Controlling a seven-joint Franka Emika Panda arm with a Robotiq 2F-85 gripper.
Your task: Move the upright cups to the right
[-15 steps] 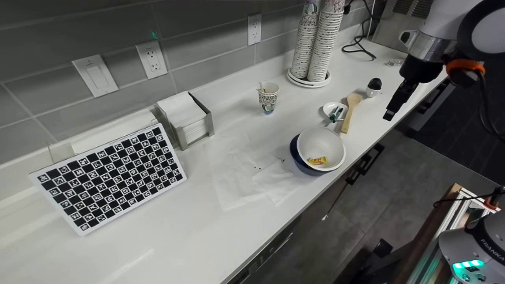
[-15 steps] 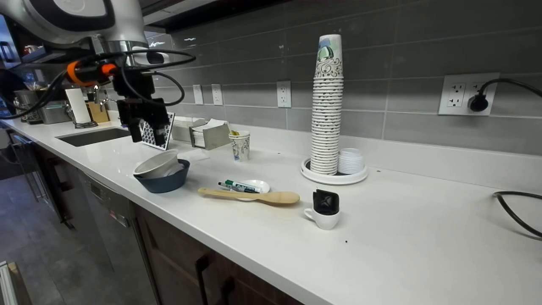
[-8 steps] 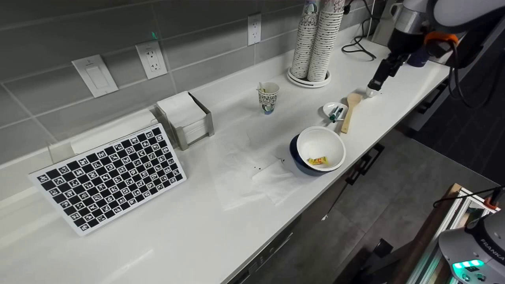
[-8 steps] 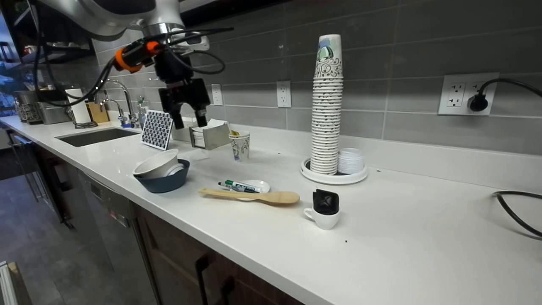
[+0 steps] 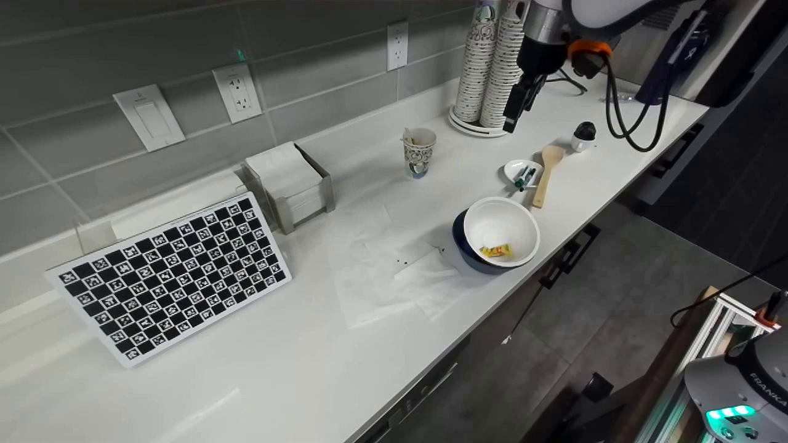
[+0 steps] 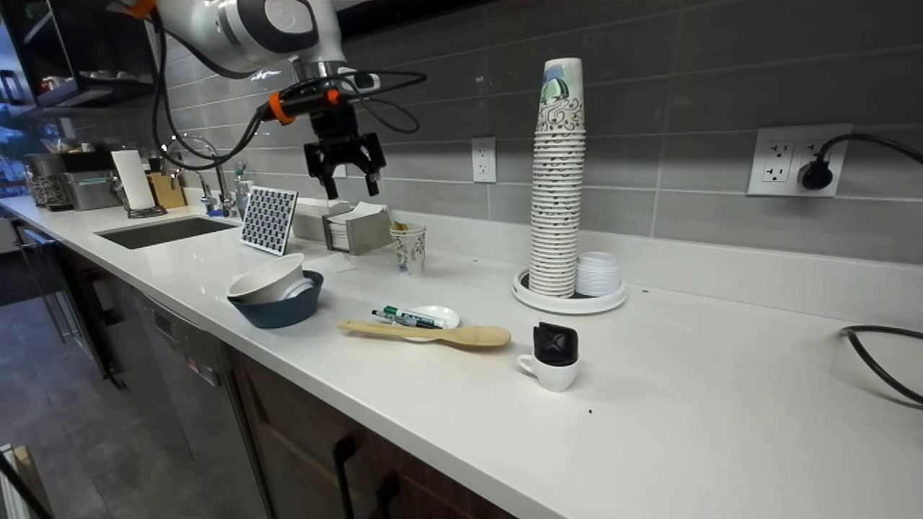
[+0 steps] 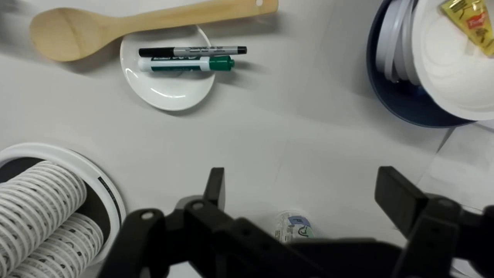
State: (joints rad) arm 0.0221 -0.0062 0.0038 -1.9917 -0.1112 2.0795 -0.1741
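Jaws hang above the surface (image 5: 277, 357), spread wide apart, nothing between them. Target: the patterned paper cup (image 5: 419, 161), upright on the surface between the napkin holder (image 5: 328, 195) and the tall cup stacks (image 5: 477, 74). One cup or several nested, cannot tell. A yellowish item (image 6: 399, 226) shows at its mouth; identity unclear.

In the wrist view the cup sits low in frame, partly covered by the jaws' own body, so alignment looks unfinished. Foreseen faults:

1. Off-centre descent: one jaw lands on the rim or the yellowish item, and the cup tips.
2. Excess squeeze: the wall looks like thin paper and would probably buckle. If nested, a loose hold could let one drop.
3. Low or wide carry: in both exterior views the stacks, on their round tray (image 6: 570, 306), stand to the cup's right; a clipped stack could topple.
4. Set-down too near the small plate (image 7: 173, 94): contact may roll the markers (image 7: 181, 65) off it.
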